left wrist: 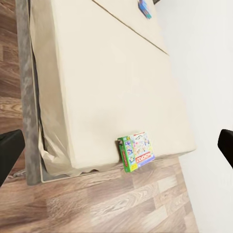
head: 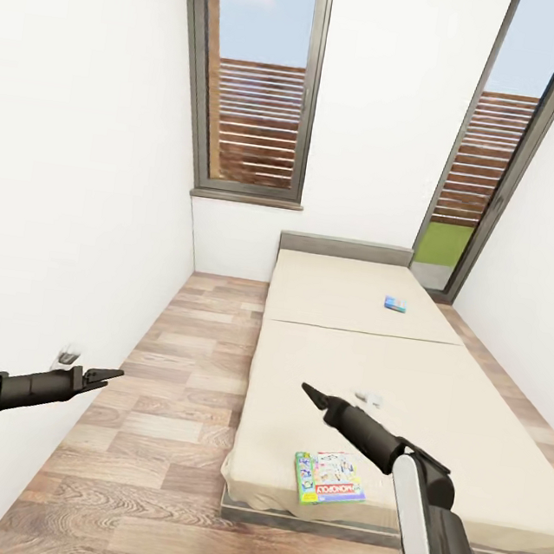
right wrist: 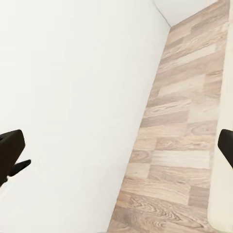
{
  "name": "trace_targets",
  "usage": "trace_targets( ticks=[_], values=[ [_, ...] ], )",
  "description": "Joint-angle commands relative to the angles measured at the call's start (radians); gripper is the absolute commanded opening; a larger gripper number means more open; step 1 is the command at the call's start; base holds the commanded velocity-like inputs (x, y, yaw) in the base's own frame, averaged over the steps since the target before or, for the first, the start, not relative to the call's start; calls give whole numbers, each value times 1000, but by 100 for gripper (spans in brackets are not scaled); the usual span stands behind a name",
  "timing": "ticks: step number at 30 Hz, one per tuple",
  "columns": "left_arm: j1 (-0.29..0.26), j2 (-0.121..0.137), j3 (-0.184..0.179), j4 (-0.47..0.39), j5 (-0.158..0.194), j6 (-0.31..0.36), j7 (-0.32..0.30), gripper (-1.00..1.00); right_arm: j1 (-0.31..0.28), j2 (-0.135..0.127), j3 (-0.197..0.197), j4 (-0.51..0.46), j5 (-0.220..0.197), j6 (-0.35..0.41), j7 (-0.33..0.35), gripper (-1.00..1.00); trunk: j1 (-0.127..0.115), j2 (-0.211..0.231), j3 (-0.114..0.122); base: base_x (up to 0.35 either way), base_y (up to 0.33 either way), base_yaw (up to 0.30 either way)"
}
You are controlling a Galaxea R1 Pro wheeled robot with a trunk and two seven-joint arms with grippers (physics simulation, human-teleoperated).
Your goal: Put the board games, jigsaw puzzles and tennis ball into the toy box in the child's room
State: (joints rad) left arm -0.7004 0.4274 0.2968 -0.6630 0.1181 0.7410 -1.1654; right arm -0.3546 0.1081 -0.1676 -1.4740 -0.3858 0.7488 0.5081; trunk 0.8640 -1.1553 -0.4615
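While both arms hang in the air with nothing held, the right gripper [head: 307,390] shows its fingers spread wide open over the bed [head: 436,394], and the left gripper [head: 111,373] is likewise open above the wooden floor [head: 184,387]. Nearest lies a green board game [head: 328,477], flat at the mattress corner by the foot edge. A second, blue board game [head: 395,304] rests far up the bed. Each looks a light, stiff cardboard box; pinching one across a thin edge seems best, since the flat lid offers little purchase.
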Motion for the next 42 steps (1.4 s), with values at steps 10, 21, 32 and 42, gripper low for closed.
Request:
trace_targets(
  ticks=[10, 21, 32, 42],
  values=[
    [-1, 0, -1, -1, 3, 9, -6, 100, 166, -53, -292, 19, -248, 65, 14, 100, 0, -1, -1, 0, 0, 0],
    [-1, -1, -1, -1, 3, 10, -8, 100, 235, -151, -473, 383, -271, 21, 238, 100, 0, -1, -1, 0, 0, 0],
    [-1, -1, -1, -1, 3, 13, -8, 100, 236, -217, -487, 624, -280, -145, 283, 100, 0, -1, -1, 0, 0, 0],
    [-1, -1, -1, -1, 3, 15, -8, 100, 209, -225, -493, 786, -283, -237, 271, 100, 35, -64, -29, 0, 0, 0]
  ],
)
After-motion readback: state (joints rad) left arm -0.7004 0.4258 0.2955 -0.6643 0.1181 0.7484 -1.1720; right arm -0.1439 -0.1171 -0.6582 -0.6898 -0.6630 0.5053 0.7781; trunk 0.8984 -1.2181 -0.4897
